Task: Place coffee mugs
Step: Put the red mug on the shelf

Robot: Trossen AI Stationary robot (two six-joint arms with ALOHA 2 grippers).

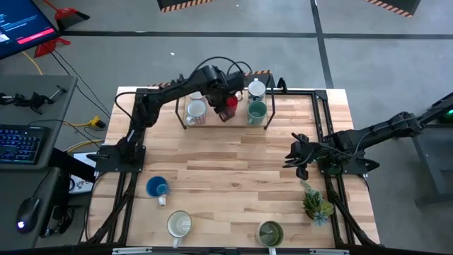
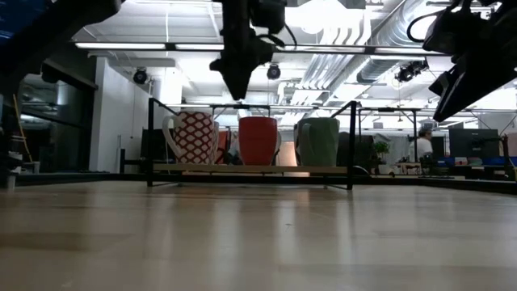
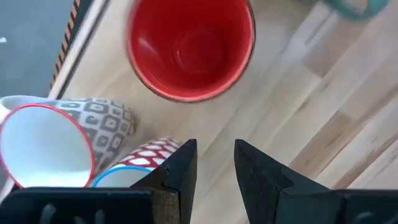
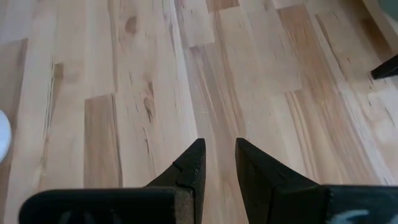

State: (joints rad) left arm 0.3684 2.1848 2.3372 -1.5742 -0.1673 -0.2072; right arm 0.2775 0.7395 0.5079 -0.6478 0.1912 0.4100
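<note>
A red mug [image 1: 230, 106] stands upright in the black wire rack [image 1: 185, 122] at the table's far edge, between two patterned white mugs [image 1: 196, 112] and a teal mug [image 1: 257, 110]; a white mug [image 1: 256, 90] stands behind the teal one. My left gripper [image 3: 214, 155] hovers above the red mug [image 3: 189, 46], fingers pointing down and narrowly open, holding nothing; the low view shows my left gripper [image 2: 241, 81] clear above the red mug [image 2: 258, 139]. A blue mug [image 1: 157, 188], a white mug [image 1: 179, 224] and an olive mug [image 1: 270, 231] stand near the table's near edge. My right gripper [image 1: 297, 157] waits open over the right side.
A spiky green potted plant [image 1: 316, 202] stands at the near right, close to my right arm. The rack's thin posts [image 2: 149, 141] rise beside the mugs. The grey-patterned mug [image 3: 43, 143] and the red-patterned mug [image 3: 146, 162] stand close to my left fingers. Bare wood [image 1: 233, 177] lies mid-table.
</note>
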